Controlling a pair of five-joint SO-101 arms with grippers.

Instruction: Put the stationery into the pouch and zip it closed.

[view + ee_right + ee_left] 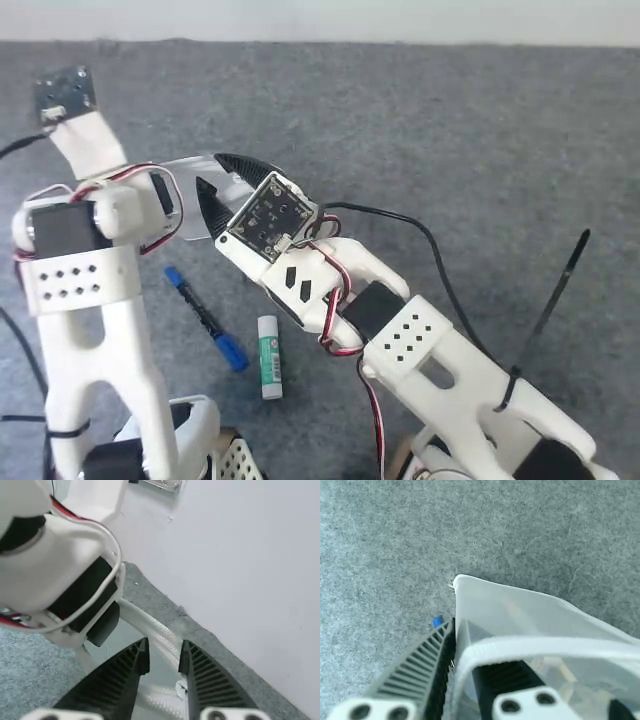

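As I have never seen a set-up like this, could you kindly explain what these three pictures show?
These are two small white robot arms side by side, each ending in a gripper. The high view looks down from a fixed camera. The other two pictures come from cameras on the arms' wrists. On the grey carpet lie a blue pen and a glue stick, both outside the pouch. The left gripper is clamped on the rim of the clear pouch, with one jaw inside and one outside. The right gripper is at the pouch's white zip edge. It is part open and does not grip anything.
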